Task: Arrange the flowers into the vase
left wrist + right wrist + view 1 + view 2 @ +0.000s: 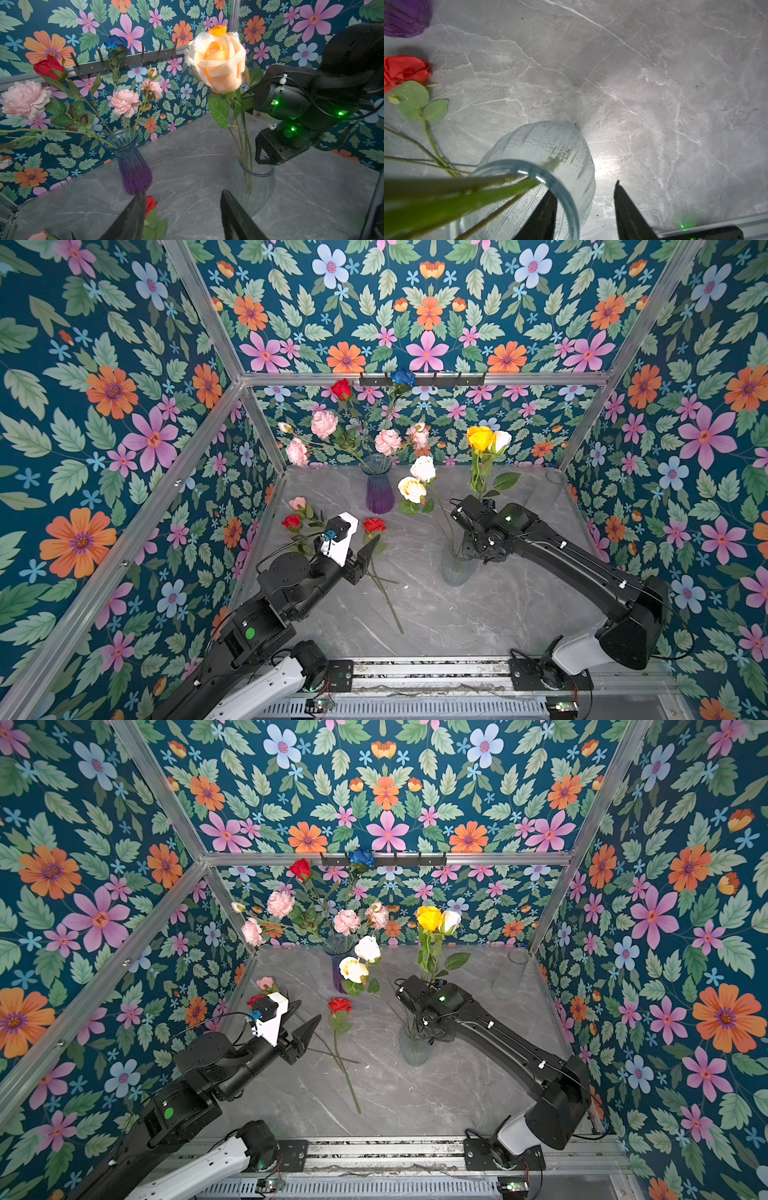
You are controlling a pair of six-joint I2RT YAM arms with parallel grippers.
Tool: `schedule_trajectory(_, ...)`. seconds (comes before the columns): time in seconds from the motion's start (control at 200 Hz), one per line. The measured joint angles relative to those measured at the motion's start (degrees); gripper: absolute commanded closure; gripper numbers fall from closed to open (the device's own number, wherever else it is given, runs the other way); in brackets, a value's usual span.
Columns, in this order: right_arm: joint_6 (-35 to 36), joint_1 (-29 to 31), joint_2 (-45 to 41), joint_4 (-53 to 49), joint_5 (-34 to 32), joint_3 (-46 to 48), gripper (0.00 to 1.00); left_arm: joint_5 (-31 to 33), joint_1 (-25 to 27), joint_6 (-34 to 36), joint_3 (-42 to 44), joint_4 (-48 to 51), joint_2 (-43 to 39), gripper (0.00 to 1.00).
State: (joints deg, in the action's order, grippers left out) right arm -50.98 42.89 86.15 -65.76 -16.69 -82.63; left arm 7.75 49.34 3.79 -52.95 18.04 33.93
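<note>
Just beside open, empty left gripper (307,1011): red rose (340,1005) lying on surface (457,1094), stem running toward front edge.

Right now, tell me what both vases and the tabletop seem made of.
Purple vase: likely glass, glossy and ribbed, tinted blue fading to purple; stems show through its neck. Clear vase: pale bluish glass or plastic, ribbed with dotted texture, stems visible inside. Tabletop: grey marble-look slab, white veins, soft sheen; stone or laminate, cannot tell.

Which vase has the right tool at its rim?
The clear glass vase, nearer the front; the purple vase stands farther back, clear of the right tool.
</note>
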Motion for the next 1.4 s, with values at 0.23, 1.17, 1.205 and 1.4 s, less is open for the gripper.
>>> schedule_trajectory(0.23, -1.49, 0.00, 1.11, 0.94, 0.02, 0.94, 0.71, -0.42, 0.00, 0.66, 0.33, 0.00, -0.42, 0.41)
schedule_trajectory(1.17, 23.30, -23.96, 28.39, -16.61, 4.55, -46.93, 1.00, -0.42, -0.13, 0.83, 1.46, -0.02, -1.29, 0.43)
schedule_trajectory(1.205, 24.55, -24.57, 31.54, -18.51, 4.94, -51.74, 1.00, -0.42, -0.13, 0.83, 1.49, -0.02, -1.22, 0.43)
schedule_trajectory(1.4, 27.17, -28.09, 42.51, -22.21, 8.33, -67.65, 1.00, -0.96, -0.48, 0.76, 1.49, -0.02, -0.76, 0.43)
